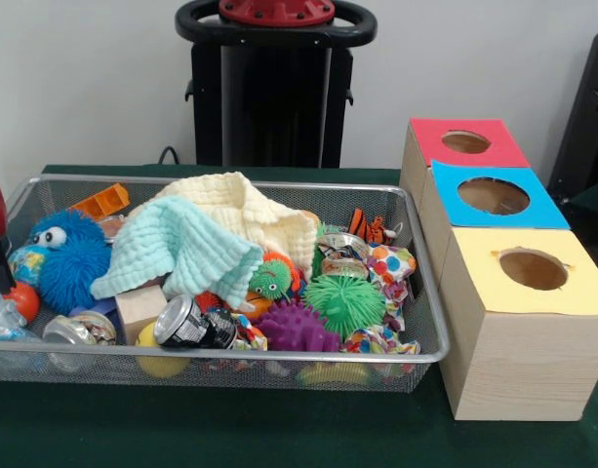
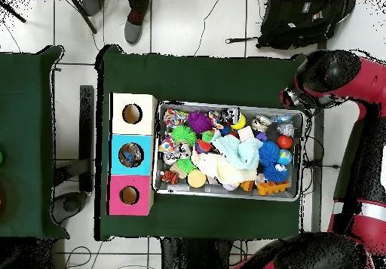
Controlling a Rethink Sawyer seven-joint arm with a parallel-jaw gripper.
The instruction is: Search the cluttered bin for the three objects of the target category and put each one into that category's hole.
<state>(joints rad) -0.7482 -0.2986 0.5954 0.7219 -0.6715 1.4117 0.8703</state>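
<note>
Bin [image 1: 220, 363] sits mid-worktop, boxes [image 1: 518, 322] beside it, cloths [image 1: 181, 249] covering part of the clutter. Arm [image 2: 354, 85] parked off the bin's end; jaws' state: cannot tell. Suggest lifting cloths aside first, then picking targets.

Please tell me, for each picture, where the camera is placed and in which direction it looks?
Front view: sits across the table, looks level over the wire bin at the three boxes; the black pedestal and, at the left edge, part of the gripper show.
Overhead view: sits above, looks straight down; the red arm curves along the right side, its hand at the top right.
Shared: bin, boxes, mint cloth, purple spiky ball.
</note>
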